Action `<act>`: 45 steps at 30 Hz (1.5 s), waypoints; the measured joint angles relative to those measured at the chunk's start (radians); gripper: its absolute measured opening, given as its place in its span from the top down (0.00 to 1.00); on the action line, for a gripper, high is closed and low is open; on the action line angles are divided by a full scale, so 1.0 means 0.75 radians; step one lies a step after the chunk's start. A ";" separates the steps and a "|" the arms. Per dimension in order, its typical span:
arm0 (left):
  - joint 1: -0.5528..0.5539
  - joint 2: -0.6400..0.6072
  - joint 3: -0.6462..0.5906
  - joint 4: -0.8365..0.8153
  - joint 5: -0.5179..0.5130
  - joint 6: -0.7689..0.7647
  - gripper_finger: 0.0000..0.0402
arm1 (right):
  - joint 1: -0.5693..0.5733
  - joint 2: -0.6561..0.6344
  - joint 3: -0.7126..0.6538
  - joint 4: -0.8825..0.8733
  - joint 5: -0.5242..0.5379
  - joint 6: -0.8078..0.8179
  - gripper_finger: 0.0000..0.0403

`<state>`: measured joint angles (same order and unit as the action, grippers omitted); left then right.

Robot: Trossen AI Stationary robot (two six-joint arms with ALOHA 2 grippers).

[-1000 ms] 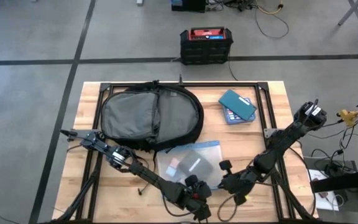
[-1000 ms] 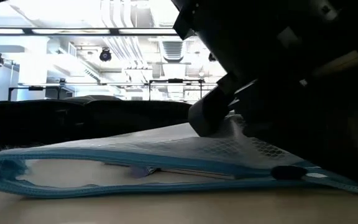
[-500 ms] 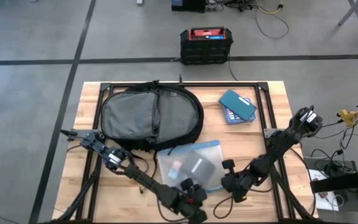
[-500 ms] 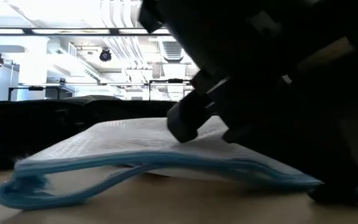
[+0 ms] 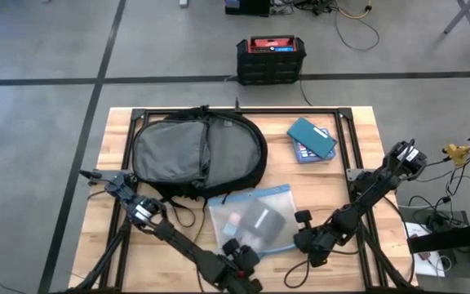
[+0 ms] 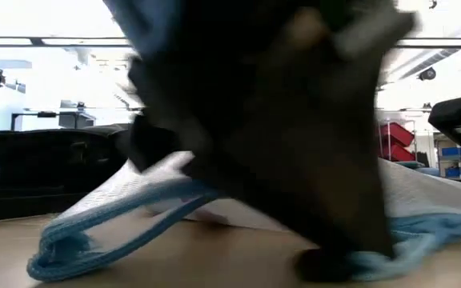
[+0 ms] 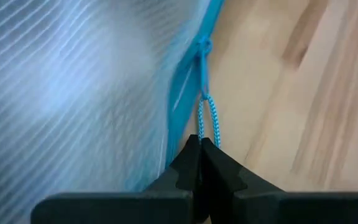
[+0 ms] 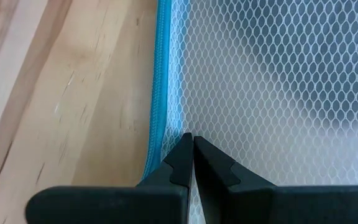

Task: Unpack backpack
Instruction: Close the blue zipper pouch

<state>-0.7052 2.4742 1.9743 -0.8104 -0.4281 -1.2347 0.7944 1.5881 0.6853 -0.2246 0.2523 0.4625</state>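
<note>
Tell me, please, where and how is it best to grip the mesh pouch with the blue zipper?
Probably at its edges, since the mesh pouch lies flat and limp on the table. The left gripper is shut on the blue zipper cord; the right gripper pinches the mesh beside the zipper band, each coming in low from outside.

The right gripper (image 8: 192,144) has its two dark fingers (image 8: 219,167) pressed together, their tips pinching the edge of a white mesh pouch (image 8: 278,81) just inside its blue zipper band (image 8: 161,74). The band runs straight along the pouch's side and curves slightly near the fingertips. A grey shape shows dimly through the mesh, possibly something inside, though it cannot be made out. Beside the band lies the bare, light wooden table (image 8: 61,93).
</note>
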 joint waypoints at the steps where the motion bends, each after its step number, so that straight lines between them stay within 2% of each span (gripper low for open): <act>1: -0.017 -0.011 0.000 -0.051 0.008 -0.042 1.00 | 0.000 0.000 0.000 -0.002 -0.001 -0.001 1.00; 12: -0.223 -0.098 -0.014 -0.617 0.141 -0.550 1.00 | 0.001 -0.013 -0.002 -0.007 -0.003 -0.009 1.00; 17: -0.304 -0.119 -0.016 -0.736 0.205 -0.773 1.00 | 0.001 -0.037 -0.003 -0.008 -0.003 -0.015 1.00; 21: -0.353 -0.123 -0.016 -0.813 0.341 -0.931 1.00 | 0.003 -0.066 -0.006 -0.028 -0.013 -0.029 1.00; 23: -0.371 -0.124 -0.016 -0.816 0.319 -1.001 1.00 | 0.004 -0.085 -0.007 -0.027 -0.002 -0.048 1.00; 25: -0.375 -0.126 -0.015 -0.770 0.223 -1.030 1.00 | 0.004 -0.107 -0.006 -0.023 0.038 -0.063 1.00; 30: -0.349 -0.130 -0.013 -0.658 -0.120 -0.942 1.00 | 0.003 -0.171 0.021 -0.016 0.109 -0.147 1.00; 36: -0.281 -0.162 -0.012 -0.490 -0.247 -0.658 1.00 | -0.018 -0.254 0.072 -0.007 0.161 -0.202 1.00; 41: -0.209 -0.187 -0.012 -0.477 -0.219 -0.446 1.00 | -0.100 -0.239 0.102 -0.004 0.107 -0.316 0.96; 45: -0.125 -0.205 -0.025 -0.464 -0.079 -0.278 1.00 | -0.189 -0.202 0.105 0.083 0.010 -0.408 0.80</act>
<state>-0.7991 2.3203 1.9558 -1.1582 -0.4873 -1.4434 0.6529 1.4365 0.7639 -0.1622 0.2596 0.1564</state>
